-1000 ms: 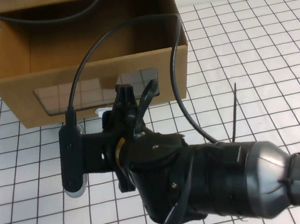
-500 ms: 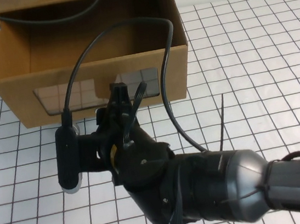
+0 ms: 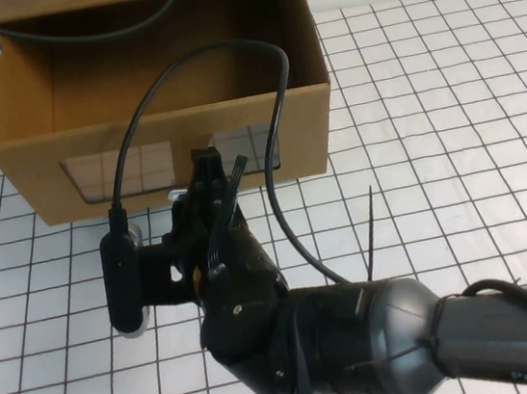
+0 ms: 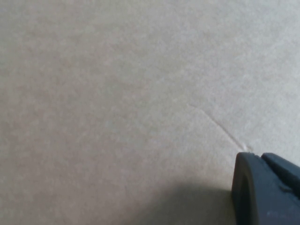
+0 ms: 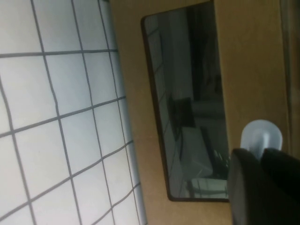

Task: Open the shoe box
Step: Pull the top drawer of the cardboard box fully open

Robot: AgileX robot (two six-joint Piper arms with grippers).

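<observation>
Noted right gripper [image 3: 205,162] nearly closed at pale tab [image 5: 261,135] on shoe box [image 3: 303,114] front; grip unconfirmed. Found left gripper [image 4: 267,187] against cardboard [image 4: 117,93]. Narrowed, shifted left since earlier frame.

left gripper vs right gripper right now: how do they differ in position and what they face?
The right gripper shows in the high view, at the near wall of the shoe box; the left gripper shows only in its wrist view.
The right gripper faces the box's window, with the gridded table beside it; the left gripper faces plain cardboard, which part I cannot tell.
Shared: both sit close to cardboard.
</observation>
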